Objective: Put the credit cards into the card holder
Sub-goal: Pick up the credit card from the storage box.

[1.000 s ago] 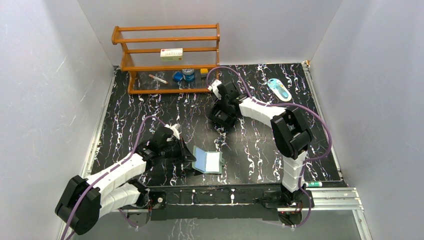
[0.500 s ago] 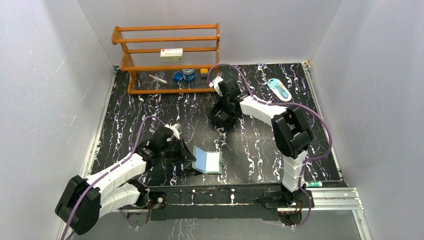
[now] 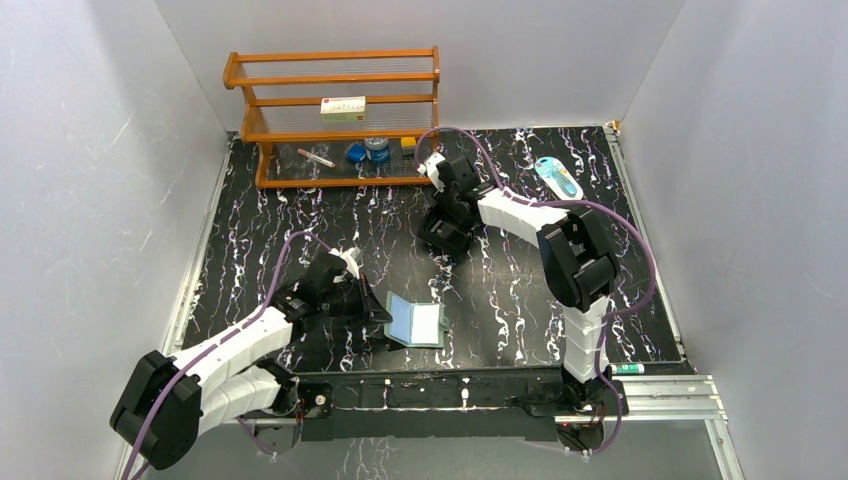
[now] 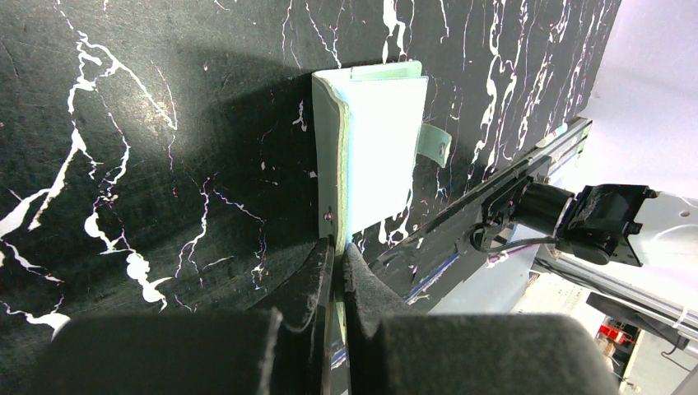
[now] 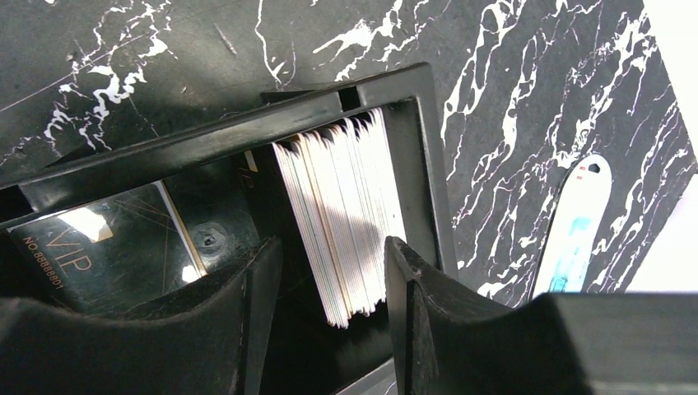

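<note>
We are seeing left gripper (image 4: 336, 257) clamping edge of card holder (image 4: 380, 148), lying open on table (image 3: 300, 225). Right gripper (image 5: 329, 251), jaws parted, straddling credit cards (image 5: 333, 177) upright in black box (image 5: 425, 115); we are advising lowering squarely, isolating one card.

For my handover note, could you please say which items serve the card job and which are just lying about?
For the job: teal-green folding card holder, pinched by the left end effector; stack of thin pale credit cards and black VIP card in the black compartmented box, under the open right end effector.
Lying about: orange wooden shelf rack; blue-and-white blister pack.
</note>
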### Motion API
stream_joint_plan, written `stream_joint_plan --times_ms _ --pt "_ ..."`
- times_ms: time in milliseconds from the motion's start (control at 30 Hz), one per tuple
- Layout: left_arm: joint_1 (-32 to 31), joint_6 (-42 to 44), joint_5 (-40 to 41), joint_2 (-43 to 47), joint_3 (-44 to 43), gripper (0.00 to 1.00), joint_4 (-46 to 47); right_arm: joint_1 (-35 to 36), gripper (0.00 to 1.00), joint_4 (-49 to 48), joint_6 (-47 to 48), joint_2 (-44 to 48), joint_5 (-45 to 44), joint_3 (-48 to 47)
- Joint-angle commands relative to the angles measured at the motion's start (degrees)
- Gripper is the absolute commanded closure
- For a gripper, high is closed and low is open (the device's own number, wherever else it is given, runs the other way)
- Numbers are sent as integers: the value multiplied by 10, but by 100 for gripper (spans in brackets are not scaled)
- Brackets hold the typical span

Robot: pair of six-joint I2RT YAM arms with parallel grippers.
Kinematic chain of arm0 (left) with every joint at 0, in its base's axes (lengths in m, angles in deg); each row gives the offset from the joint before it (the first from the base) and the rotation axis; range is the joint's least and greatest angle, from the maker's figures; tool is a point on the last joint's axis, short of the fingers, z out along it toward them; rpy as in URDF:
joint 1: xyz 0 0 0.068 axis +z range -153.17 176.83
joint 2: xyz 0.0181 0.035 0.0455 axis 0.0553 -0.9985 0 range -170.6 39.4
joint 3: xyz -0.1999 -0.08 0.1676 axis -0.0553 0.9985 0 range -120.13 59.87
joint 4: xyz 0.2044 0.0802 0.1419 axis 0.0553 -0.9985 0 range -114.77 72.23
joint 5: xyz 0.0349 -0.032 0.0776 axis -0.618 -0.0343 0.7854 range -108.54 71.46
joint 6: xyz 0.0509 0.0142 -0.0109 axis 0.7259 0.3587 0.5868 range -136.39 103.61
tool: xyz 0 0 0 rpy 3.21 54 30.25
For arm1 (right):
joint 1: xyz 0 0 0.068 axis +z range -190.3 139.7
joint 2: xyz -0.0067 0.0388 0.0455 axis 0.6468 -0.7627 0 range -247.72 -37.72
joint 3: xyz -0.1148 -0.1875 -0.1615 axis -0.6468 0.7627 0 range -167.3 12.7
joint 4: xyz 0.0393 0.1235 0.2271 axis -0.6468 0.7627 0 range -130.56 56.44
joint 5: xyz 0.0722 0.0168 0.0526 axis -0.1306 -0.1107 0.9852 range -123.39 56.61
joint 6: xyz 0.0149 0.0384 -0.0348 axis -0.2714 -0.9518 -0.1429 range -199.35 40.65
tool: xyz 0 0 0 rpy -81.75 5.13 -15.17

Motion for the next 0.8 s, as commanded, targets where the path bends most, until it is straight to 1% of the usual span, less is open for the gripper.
stream_joint_plan --times_ms 0,167,367,767 --pt "2 -4 -11 11 -6 100 4 -3 42 -9 -4 1 15 -9" --pt "2 -3 -11 11 -7 100 2 -4 38 -9 3 -4 14 -9" --pt "2 -3 -11 11 -8 100 0 -3 40 -18 10 -9 -21 -10" --pt "2 0 -12 5 -16 100 -1 -3 56 -23 11 10 -35 -14"
